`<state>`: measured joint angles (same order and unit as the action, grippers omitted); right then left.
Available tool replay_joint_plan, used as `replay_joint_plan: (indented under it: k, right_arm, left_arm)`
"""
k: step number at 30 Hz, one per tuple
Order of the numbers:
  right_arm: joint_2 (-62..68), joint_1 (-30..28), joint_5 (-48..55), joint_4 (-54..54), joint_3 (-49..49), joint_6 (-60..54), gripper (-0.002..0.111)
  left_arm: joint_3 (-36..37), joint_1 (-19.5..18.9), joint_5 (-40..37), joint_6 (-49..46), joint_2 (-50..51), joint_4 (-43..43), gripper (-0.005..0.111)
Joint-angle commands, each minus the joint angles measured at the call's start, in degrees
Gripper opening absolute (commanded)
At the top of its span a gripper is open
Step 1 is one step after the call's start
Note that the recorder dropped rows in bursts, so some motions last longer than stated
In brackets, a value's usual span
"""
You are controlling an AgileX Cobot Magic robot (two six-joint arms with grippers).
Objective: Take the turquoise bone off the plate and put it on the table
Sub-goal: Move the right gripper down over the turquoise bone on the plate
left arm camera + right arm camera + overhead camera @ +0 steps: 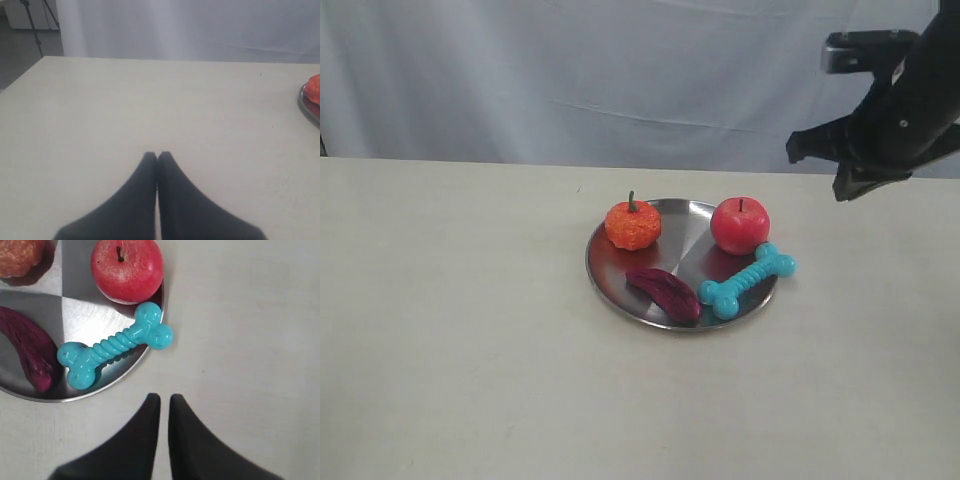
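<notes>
The turquoise bone [747,281] lies on the right rim of the silver plate [620,290], one knobbed end jutting out over the table [470,350]. In the right wrist view the bone [114,346] lies slantwise across the plate [85,315], just beyond my right gripper [164,399], whose fingers are nearly together with only a thin slit and nothing between them. That gripper [848,190] hangs high, to the right of the plate. My left gripper [157,156] is shut and empty over bare table, far from the plate's edge [305,102].
On the plate also sit a red apple [740,224] touching the bone's far end, an orange pumpkin [632,225] and a dark purple elongated piece [665,292]. A white curtain hangs behind the table.
</notes>
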<state>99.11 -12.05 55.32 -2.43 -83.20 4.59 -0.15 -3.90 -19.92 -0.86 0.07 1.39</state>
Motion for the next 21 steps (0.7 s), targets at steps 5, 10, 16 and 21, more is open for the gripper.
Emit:
replay_joint_plan:
  k: [5,10,16,21]
  right_arm:
    - [10.45,0.24,-2.26,4.07,-1.34,-2.55,0.065]
    - [15.11,0.24,-4.99,4.29,-1.34,-2.55,0.056]
    - [17.33,0.24,-11.42,4.29,-1.34,-4.59,0.053]
    - [17.87,0.24,-11.82,5.05,-1.34,-12.36,0.053]
  left_arm:
    - [0.15,0.44,0.31,0.24,-0.07,0.07,0.000]
    - [0.15,0.44,0.31,0.24,-0.07,0.07,0.000]
    - [0.15,0.44,0.31,0.24,-0.07,0.07,0.000]
    - [0.15,0.44,0.31,0.24,-0.07,0.07,0.000]
